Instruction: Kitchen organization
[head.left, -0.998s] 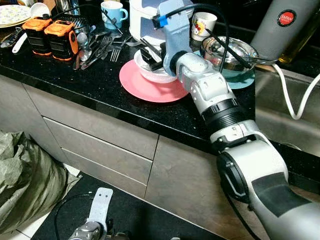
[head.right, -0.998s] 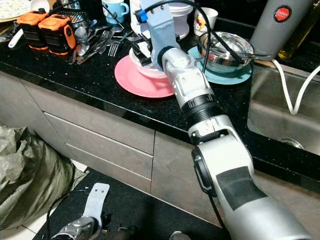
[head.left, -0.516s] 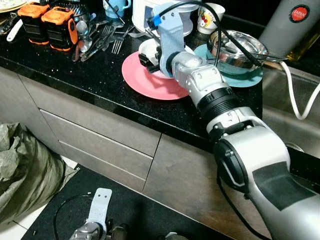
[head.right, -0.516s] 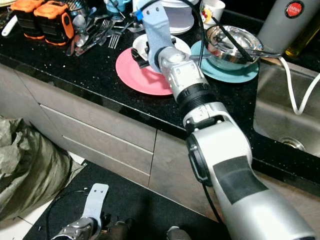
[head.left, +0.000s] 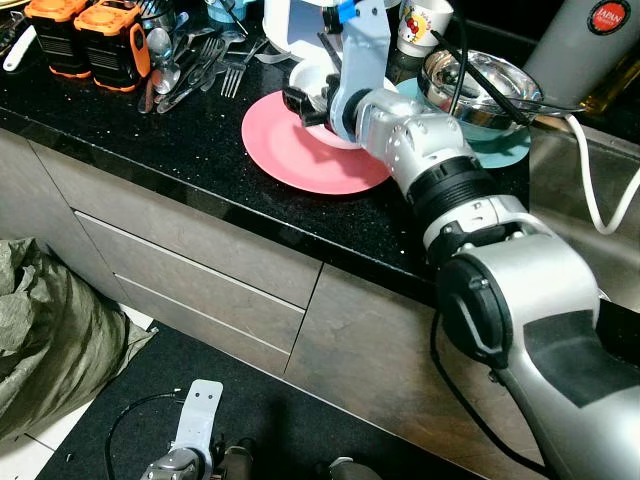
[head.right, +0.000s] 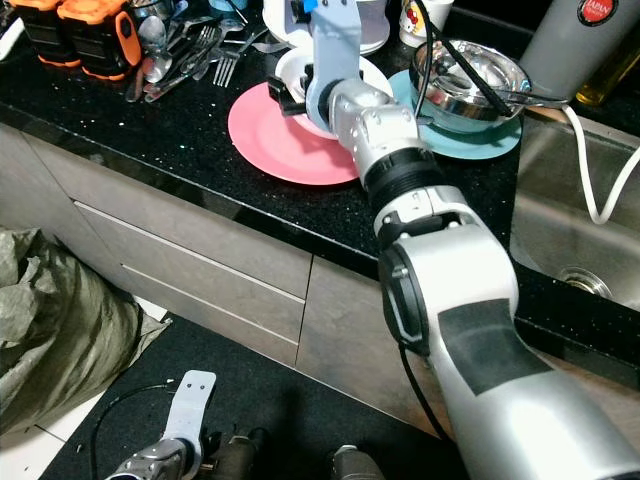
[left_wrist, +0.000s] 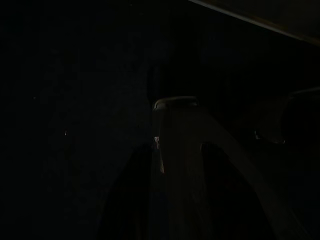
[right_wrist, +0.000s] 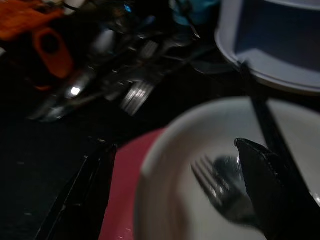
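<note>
A: Where's the bowl (head.right: 300, 72)?
B: White, on the pink plate (head.left: 300, 150), which lies flat on the black worktop (head.left: 150, 150) near its front edge. A fork (right_wrist: 220, 185) lies inside the bowl.

A: And the right claw (right_wrist: 175, 192)?
B: At the bowl. In the wrist view one black finger (right_wrist: 270, 190) is inside the bowl, next to the fork, and the other finger (right_wrist: 82, 200) is outside, over the plate and worktop. So the claw stands wide, straddling the bowl's near wall. Whether the fingers touch the rim, I can't tell.

A: What's next to the plate?
B: On its right a teal plate (head.right: 500, 140) carrying a steel bowl (head.right: 470, 80) with utensils in it. Behind the white bowl is a white container (head.left: 290, 30), and a white mug (head.left: 425, 25) with a cartoon print. To the left a heap of forks and spoons (head.left: 190, 75), then two orange and black battery packs (head.left: 85, 35).

A: Further out?
B: A sink (head.right: 580, 230) on the right with a white cable (head.right: 590, 190) hanging into it, and a grey flask (head.right: 575, 45) behind. Grey drawers (head.left: 190, 290) below the worktop, a crumpled grey-green bag (head.left: 50, 340) on the floor at left.

A: The left claw (head.left: 195, 440)?
B: Hangs idle low down over a black mat. Its wrist view is nearly black, so I can't tell its fingers.
</note>
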